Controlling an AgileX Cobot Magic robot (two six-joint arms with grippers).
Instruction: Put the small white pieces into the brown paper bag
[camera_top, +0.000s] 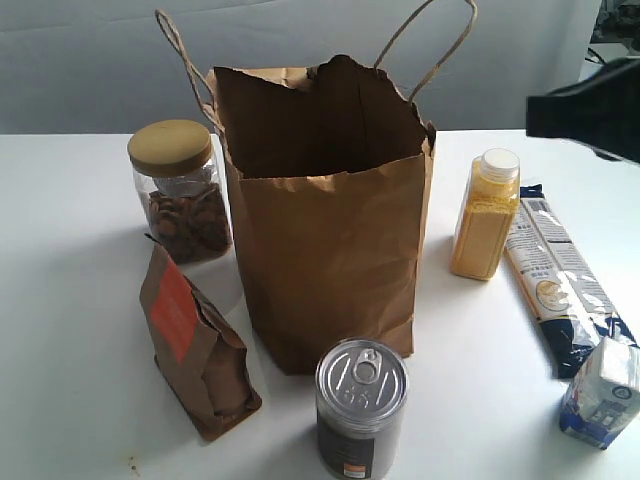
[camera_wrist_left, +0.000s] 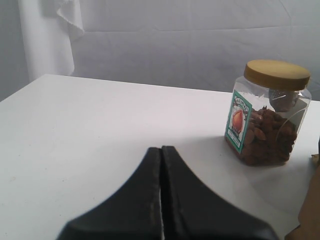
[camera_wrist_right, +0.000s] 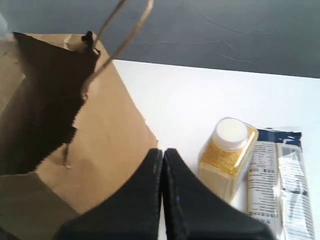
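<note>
The tall brown paper bag (camera_top: 330, 250) stands open in the middle of the white table, its top edge torn and its cord handles upright. No small white pieces show in any view. In the right wrist view my right gripper (camera_wrist_right: 162, 150) is shut with nothing in it. It hovers beside the bag's (camera_wrist_right: 105, 135) open mouth and above the table. In the exterior view only a dark blurred part of the right arm (camera_top: 590, 110) shows at the far right. My left gripper (camera_wrist_left: 161, 148) is shut and empty, well above bare table and short of the nut jar (camera_wrist_left: 267, 117).
Left of the bag stand a nut jar (camera_top: 180, 195) with a tan lid and a small brown pouch (camera_top: 195, 345) with an orange label. A can (camera_top: 360, 405) stands in front. On the right are a yellow-filled bottle (camera_top: 485, 215), a long pasta packet (camera_top: 560, 290) and a white-and-blue carton (camera_top: 600, 392).
</note>
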